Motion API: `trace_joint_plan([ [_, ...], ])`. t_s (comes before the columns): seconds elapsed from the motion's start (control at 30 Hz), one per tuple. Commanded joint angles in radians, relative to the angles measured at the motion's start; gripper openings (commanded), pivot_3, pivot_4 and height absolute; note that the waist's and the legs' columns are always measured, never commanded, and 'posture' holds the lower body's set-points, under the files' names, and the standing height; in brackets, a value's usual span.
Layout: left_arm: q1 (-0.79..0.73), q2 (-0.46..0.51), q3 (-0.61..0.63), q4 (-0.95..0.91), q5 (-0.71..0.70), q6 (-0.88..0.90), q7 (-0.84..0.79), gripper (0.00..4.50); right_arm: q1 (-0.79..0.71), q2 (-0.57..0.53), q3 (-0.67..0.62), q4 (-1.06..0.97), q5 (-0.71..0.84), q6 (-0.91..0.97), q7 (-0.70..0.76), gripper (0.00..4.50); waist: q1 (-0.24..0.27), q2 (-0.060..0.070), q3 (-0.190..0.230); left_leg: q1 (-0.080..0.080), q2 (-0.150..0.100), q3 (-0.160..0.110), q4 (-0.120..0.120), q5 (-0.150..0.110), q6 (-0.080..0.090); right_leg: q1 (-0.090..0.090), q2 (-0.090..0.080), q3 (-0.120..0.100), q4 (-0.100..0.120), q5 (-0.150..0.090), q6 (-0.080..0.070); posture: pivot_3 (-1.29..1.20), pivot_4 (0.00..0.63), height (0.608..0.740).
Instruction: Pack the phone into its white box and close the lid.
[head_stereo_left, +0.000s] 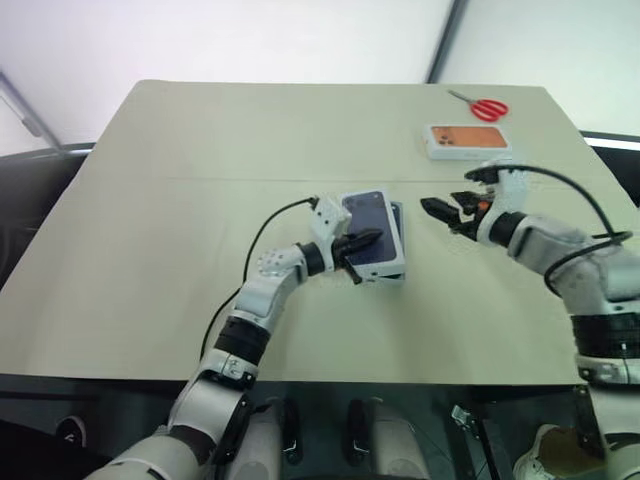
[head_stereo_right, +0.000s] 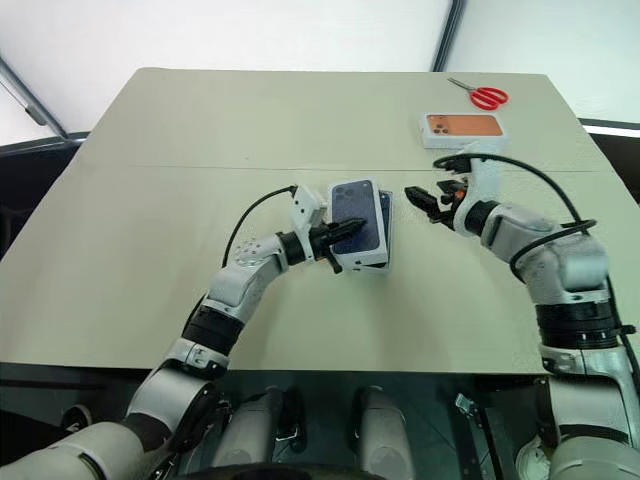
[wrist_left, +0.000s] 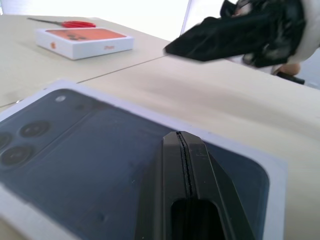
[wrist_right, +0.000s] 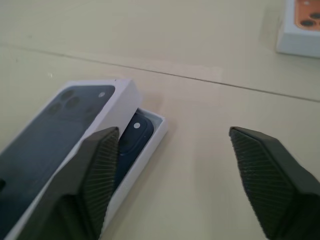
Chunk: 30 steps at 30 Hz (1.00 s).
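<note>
Right wrist view: dark navy phone (wrist_right: 131, 134) in shallow white cardboard box (wrist_right: 150, 145), printed white lid (wrist_right: 60, 145) askew on top under closed left gripper (head_stereo_left: 365, 243), right gripper (head_stereo_left: 445, 212) open beside; light, stiff, slippery, best pressed by edges.

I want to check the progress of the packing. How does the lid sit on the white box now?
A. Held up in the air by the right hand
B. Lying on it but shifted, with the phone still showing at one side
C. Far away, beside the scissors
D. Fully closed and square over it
B: the lid lies offset on the white box, and the phone shows in the gap.
</note>
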Motion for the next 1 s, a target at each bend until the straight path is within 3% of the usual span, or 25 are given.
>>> trace_joint_plan([
  [0.03,-0.017,0.03,0.036,-0.048,-0.014,0.005,-0.002,0.0,0.01,-0.007,0.067,-0.026,-0.175,-0.169,0.094,2.01,-0.001,0.0,0.0,0.0,0.0,0.0,0.0,0.0,0.0,0.0,0.0,0.0,0.0,0.0,0.0,0.0,0.15,0.738],
  [0.17,0.005,0.101,0.06,-0.075,-0.004,0.024,0.006,0.0,0.0,0.039,0.079,0.014,-0.264,-0.235,0.118,0.03,-0.001,0.0,0.0,0.0,0.0,0.0,0.0,0.0,0.0,0.0,0.0,0.0,0.0,0.0,0.0,0.0,0.15,0.738],
  [0.3,0.022,0.148,0.095,-0.093,-0.029,0.107,0.02,0.0,0.012,0.071,0.097,0.01,-0.347,-0.274,0.135,0.03,0.002,0.0,0.0,0.0,0.0,0.0,0.0,0.0,-0.001,0.0,0.0,-0.001,0.0,0.0,0.0,0.0,0.15,0.738],
  [0.5,-0.014,0.144,0.079,-0.048,0.005,0.211,0.068,0.0,0.004,0.092,0.123,0.023,-0.451,-0.308,0.167,0.03,0.004,0.0,0.0,0.0,0.0,-0.001,0.001,0.0,-0.001,0.002,0.0,-0.001,0.0,0.0,0.0,0.0,0.15,0.738],
  [1.0,-0.074,0.077,0.028,0.099,0.05,0.158,0.044,0.0,0.042,0.118,0.1,-0.023,-0.514,-0.284,0.217,0.03,0.003,0.0,0.0,0.001,0.0,-0.001,0.002,0.001,-0.001,0.003,0.0,-0.002,0.0,0.0,0.0,0.0,0.15,0.738],
])
